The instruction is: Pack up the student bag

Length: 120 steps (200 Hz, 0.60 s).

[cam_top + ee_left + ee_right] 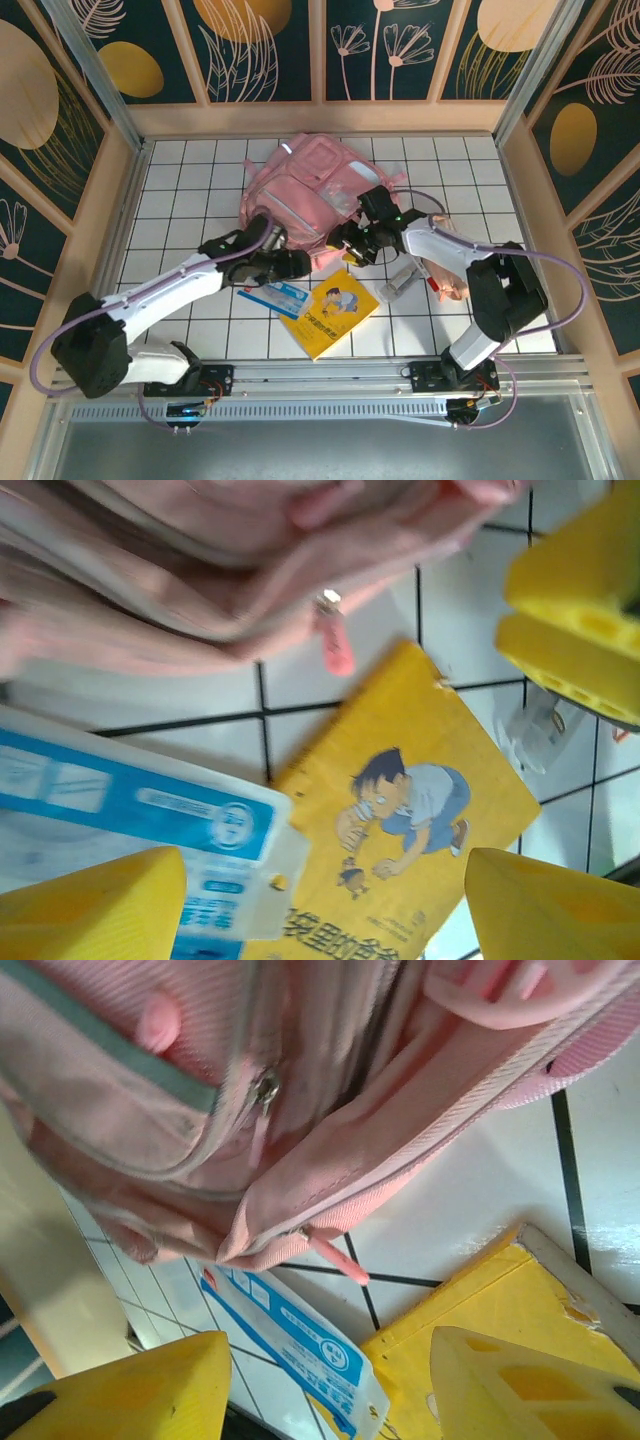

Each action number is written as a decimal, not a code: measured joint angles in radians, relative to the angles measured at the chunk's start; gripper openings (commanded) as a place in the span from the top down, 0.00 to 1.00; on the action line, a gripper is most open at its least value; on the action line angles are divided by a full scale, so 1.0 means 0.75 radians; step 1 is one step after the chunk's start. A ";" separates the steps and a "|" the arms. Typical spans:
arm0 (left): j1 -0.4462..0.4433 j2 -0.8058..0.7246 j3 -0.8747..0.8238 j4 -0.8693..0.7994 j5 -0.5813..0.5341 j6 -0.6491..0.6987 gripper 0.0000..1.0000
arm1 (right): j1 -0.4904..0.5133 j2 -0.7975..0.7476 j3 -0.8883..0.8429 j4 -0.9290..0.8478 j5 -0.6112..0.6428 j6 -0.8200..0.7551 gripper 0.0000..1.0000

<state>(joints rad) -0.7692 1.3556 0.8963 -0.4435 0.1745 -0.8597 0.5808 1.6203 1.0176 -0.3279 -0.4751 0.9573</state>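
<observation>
The student bag, soft and pink, lies at the back middle of the tiled table. Its lower edge with a pink zip pull hangs over the tiles in the right wrist view, and the bag also crosses the top of the left wrist view. My left gripper is just in front of the bag, open, its yellow fingers held wide above a yellow picture book and a blue-and-white packet. My right gripper sits at the bag's front edge, open, with nothing between its fingers.
The yellow book and the packet lie side by side in front of the bag. A small grey-white object lies to their right, near a pink strap. Wooden walls enclose the table on three sides.
</observation>
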 measured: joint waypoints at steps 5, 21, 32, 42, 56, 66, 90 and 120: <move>-0.016 0.021 0.009 0.009 -0.001 -0.005 0.28 | 0.000 0.015 0.000 0.019 0.004 0.036 0.47; -0.047 0.092 0.034 0.050 -0.016 -0.034 0.31 | 0.001 0.074 0.001 0.077 0.005 0.139 0.50; -0.050 0.123 0.043 0.070 -0.035 -0.049 0.31 | 0.001 0.117 0.002 0.112 0.007 0.211 0.54; -0.049 0.148 0.047 0.094 -0.051 -0.069 0.31 | 0.003 0.156 0.004 0.139 0.016 0.273 0.61; -0.049 0.189 0.052 0.133 -0.071 -0.099 0.33 | 0.007 0.204 0.013 0.162 0.031 0.335 0.70; -0.049 0.223 0.052 0.162 -0.077 -0.124 0.35 | 0.011 0.234 0.022 0.180 0.040 0.372 0.82; -0.050 0.298 0.052 0.209 -0.086 -0.182 0.36 | 0.024 0.252 0.032 0.201 0.058 0.448 0.98; -0.049 0.351 0.076 0.209 -0.146 -0.232 0.37 | 0.040 0.252 0.050 0.194 0.090 0.478 1.00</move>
<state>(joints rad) -0.8062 1.6188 0.9531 -0.2867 0.0650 -1.0340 0.6109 1.8091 1.0550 -0.1825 -0.4080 1.3155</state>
